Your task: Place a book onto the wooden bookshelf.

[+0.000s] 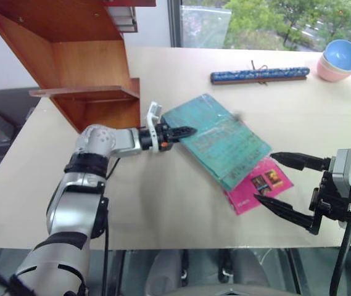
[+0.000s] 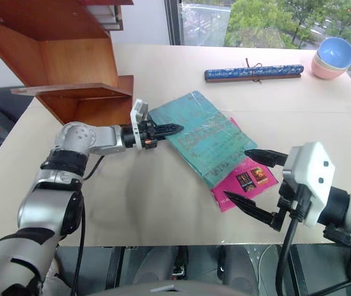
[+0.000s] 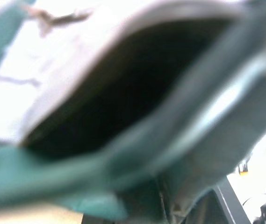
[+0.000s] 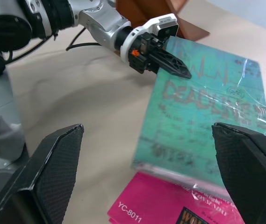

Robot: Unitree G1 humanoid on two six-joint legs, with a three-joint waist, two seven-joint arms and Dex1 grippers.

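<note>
The teal-green book (image 1: pixel 224 139) lies slanted on the table, partly covering a smaller pink book (image 1: pixel 268 185). My left gripper (image 1: pixel 184 131) points level at the teal book's left edge, near the corner closest to the shelf, and its black fingers are shut on that edge. The right wrist view shows the same grip, the left gripper (image 4: pixel 182 70) pinching the book (image 4: pixel 207 126). The wooden bookshelf (image 1: pixel 82 61) stands at the table's far left, just behind the left hand. My right gripper (image 1: pixel 264 177) hovers open at the near right, over the pink book, holding nothing.
A long narrow blue patterned bar (image 1: pixel 260 75) lies at the back of the table (image 1: pixel 181 203). Stacked blue and pink bowls (image 1: pixel 340 58) stand at the far right corner. Bare tabletop stretches between the books and the near edge.
</note>
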